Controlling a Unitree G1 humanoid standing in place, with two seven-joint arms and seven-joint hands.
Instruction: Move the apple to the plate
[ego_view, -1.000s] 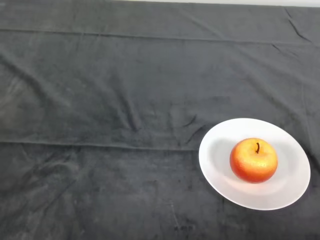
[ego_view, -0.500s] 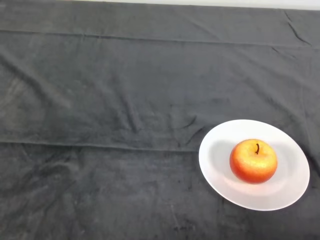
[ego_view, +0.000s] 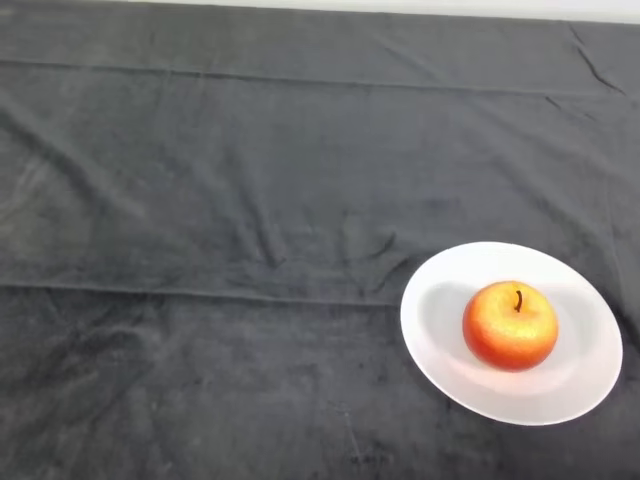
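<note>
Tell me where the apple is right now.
In the head view the apple sits upright, stem up, near the middle of the white plate, at the lower right of the dark cloth.

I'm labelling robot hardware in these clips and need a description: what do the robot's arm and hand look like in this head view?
Neither shows here, so nothing about their colour, shape or markings can be read from this view. Only the red-orange apple with its dark stem, the white plate under it, and the wrinkled dark cloth are visible.

None of the robot's body appeared in the head view, so its colours, shapes and markings could not be told.
</note>
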